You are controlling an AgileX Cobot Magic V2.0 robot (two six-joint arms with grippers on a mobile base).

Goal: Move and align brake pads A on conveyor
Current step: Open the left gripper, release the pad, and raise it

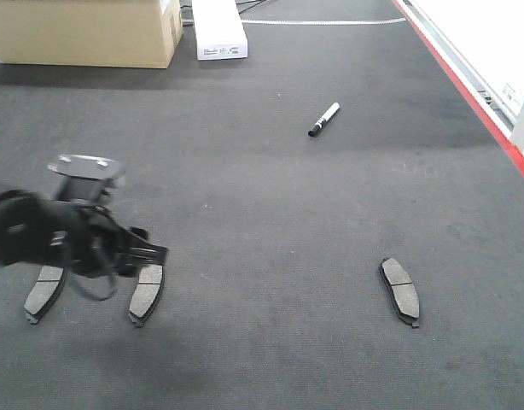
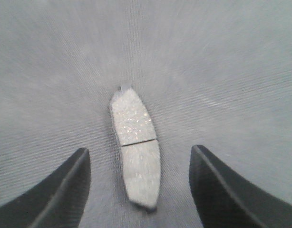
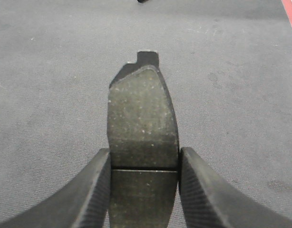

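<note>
The left gripper (image 2: 139, 190) hangs low over the conveyor (image 1: 270, 171) with its jaws spread wide, one brake pad (image 2: 135, 147) lying flat between them and touching neither finger. That pad is a narrow, slightly curved grey slab with speckled friction material, a thin groove across its middle and a small dark tab at its far end. In the front view the left gripper (image 1: 117, 252) sits between two pads, one at the left (image 1: 44, 290) and one just right of it (image 1: 146, 293), lying roughly parallel. The right gripper (image 3: 143, 185) is closed on another pad (image 3: 142, 114), dark grey-brown, grooved, with a notched backing plate. A fourth pad (image 1: 400, 291) lies well apart to the right. Farther off rests a marker pen (image 1: 324, 120), then a cardboard box (image 1: 87, 30) and a white box (image 1: 218, 30).
</note>
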